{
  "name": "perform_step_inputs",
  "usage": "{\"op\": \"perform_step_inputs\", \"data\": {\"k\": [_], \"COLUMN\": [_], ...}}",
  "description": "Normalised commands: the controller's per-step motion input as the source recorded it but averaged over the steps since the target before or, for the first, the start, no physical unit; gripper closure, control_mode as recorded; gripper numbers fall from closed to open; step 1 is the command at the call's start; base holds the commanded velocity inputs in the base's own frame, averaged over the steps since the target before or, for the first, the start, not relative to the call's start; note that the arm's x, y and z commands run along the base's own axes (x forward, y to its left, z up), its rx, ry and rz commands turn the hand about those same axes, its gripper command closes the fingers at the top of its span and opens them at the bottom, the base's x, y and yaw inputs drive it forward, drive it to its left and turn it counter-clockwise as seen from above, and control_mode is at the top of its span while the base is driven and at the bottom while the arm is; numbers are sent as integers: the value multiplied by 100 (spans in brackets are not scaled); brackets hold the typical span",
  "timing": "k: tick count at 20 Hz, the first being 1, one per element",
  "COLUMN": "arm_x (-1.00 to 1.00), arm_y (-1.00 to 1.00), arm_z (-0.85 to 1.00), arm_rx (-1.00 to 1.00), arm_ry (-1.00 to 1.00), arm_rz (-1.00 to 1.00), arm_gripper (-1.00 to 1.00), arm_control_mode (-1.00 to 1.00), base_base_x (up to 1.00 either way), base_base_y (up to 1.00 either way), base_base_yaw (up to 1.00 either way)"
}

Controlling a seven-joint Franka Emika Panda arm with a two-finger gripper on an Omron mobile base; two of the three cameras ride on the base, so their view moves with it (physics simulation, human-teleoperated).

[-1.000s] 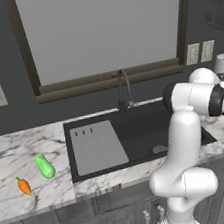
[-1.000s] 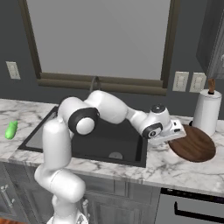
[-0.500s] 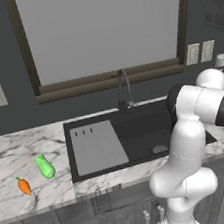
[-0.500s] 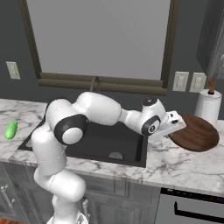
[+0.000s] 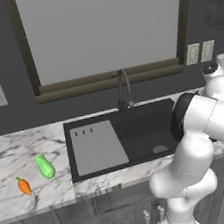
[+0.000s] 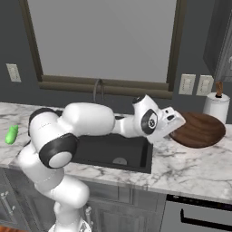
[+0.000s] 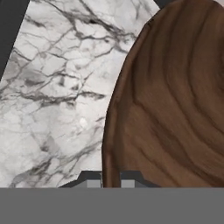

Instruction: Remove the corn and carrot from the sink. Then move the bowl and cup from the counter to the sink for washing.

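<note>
- Evidently, the gripper (image 7: 110, 178) was pinched narrow on the rim of the bowl (image 6: 199, 130), one fingertip on either side of the wooden edge in the hand view.
- The bowl appeared lifted and tilted off the table (image 6: 190, 165), hanging just beyond the sink's (image 5: 137, 130) right edge, at about 3 o'clock from the drain in the right base view.
- The corn (image 5: 45, 166) and the carrot (image 5: 24, 186) lay on the table left of the sink, near 9 o'clock from the basin, so the first half of the task looked finished.
- The cup could not be made out in any view.
- The step in hand seemed to be carrying the bowl to the sink.
- To do it well, the arm would have to keep the grip firm, because a rim pinch on a wide bowl lets it swing.
- It should travel toward 9 o'clock, clear the sink's lip and faucet (image 5: 124, 88), then lower the bowl before releasing.
</note>
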Motion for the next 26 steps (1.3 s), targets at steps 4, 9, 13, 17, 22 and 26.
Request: {"op": "perform_step_inputs", "data": {"k": [4, 9, 13, 17, 22, 26], "arm_x": [-27, -23, -22, -18, -20, -21], "arm_y": [30, 30, 35, 35, 34, 36], "arm_z": [45, 40, 38, 35, 32, 23], "arm_rx": [-2, 0, 0, 0, 0, 5], "arm_ry": [24, 25, 21, 17, 16, 12], "arm_rz": [2, 4, 5, 6, 6, 6], "arm_gripper": [100, 100, 100, 100, 100, 100], "arm_control_mode": [-100, -100, -100, -100, -100, -100], "base_base_x": [0, 0, 0, 0, 0, 0], "base_base_y": [0, 0, 0, 0, 0, 0], "base_base_yaw": [0, 0, 0, 0, 0, 0]}}
